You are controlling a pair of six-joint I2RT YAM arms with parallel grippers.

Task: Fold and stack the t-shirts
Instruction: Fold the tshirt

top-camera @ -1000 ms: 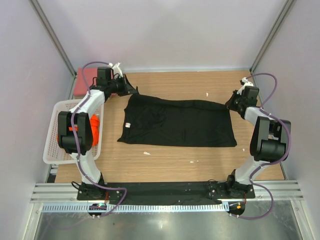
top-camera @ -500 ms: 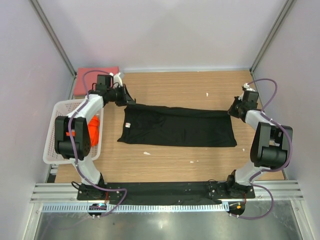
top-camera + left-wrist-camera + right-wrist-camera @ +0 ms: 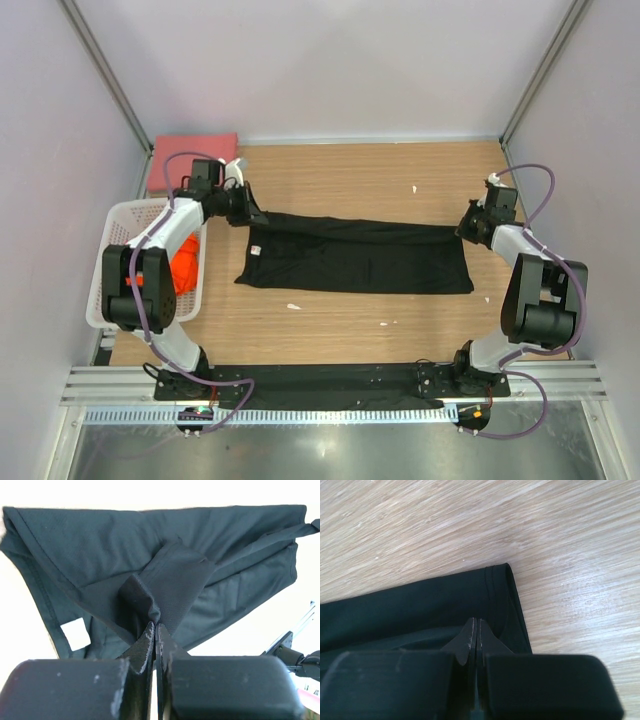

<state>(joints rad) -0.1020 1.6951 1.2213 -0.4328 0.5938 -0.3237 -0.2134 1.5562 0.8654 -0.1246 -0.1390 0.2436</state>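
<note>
while the black shirt (image 3: 360, 255) lies stretched flat across the counter (image 3: 350, 175), the left end effector (image 3: 154, 627) is clamped on a bunched fold at its far left corner, and the right end effector (image 3: 475, 622) pinches the hem at its far right corner. the orange shirt (image 3: 183, 265) sits in the basket (image 3: 105, 290); the red shirt (image 3: 190, 155) lies flat just beyond it.

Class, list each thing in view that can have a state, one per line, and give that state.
Black shirt: partly folded, far edge pinched at both ends.
Orange shirt: crumpled in the basket.
Red shirt: folded, lying at the far-left corner.
Basket: upright, holding the orange shirt.
Left gripper: jaws shut on black shirt.
Right gripper: jaws shut on black shirt.
</note>
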